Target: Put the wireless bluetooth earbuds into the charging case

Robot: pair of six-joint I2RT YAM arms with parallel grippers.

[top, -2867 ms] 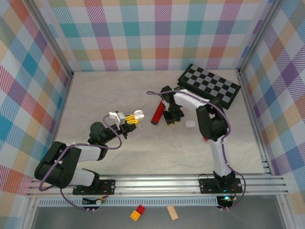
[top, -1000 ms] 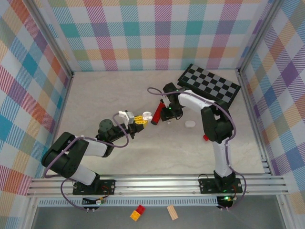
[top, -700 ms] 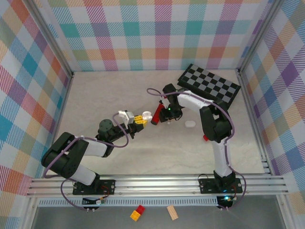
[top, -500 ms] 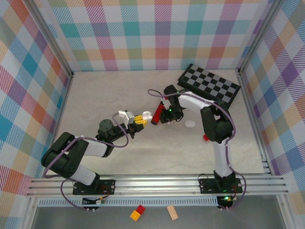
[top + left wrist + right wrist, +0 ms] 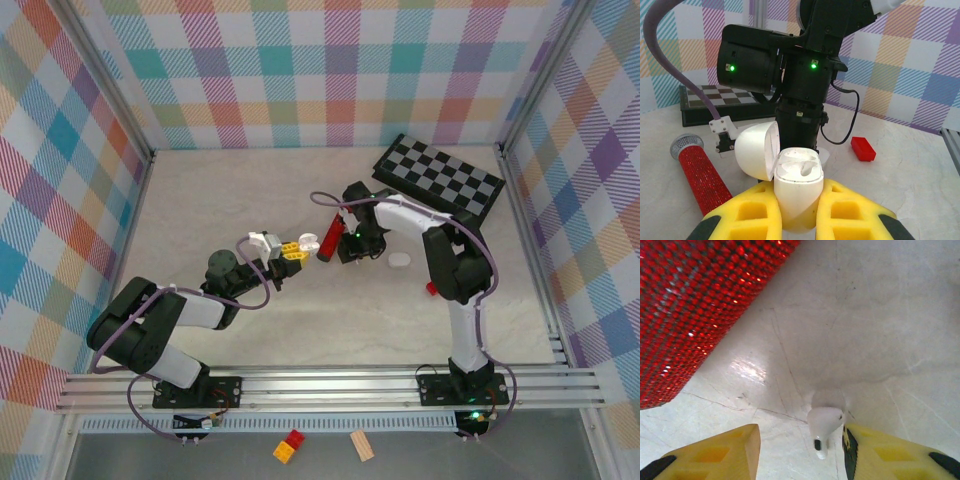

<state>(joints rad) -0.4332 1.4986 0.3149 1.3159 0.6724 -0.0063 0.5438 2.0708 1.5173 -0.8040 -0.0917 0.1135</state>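
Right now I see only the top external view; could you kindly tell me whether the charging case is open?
Observer: Yes. The left gripper holds the charging case with its lid swung open.
Operator: Thank you. Has the right gripper picked anything up?
Observer: Not yet. Its jaws stand open around a white earbud lying on the table.
Operator: Is it centred?
Observer: No. It lies close against one finger, well away from the other.

No writing, label, brand, number or sign can be read on anything here.
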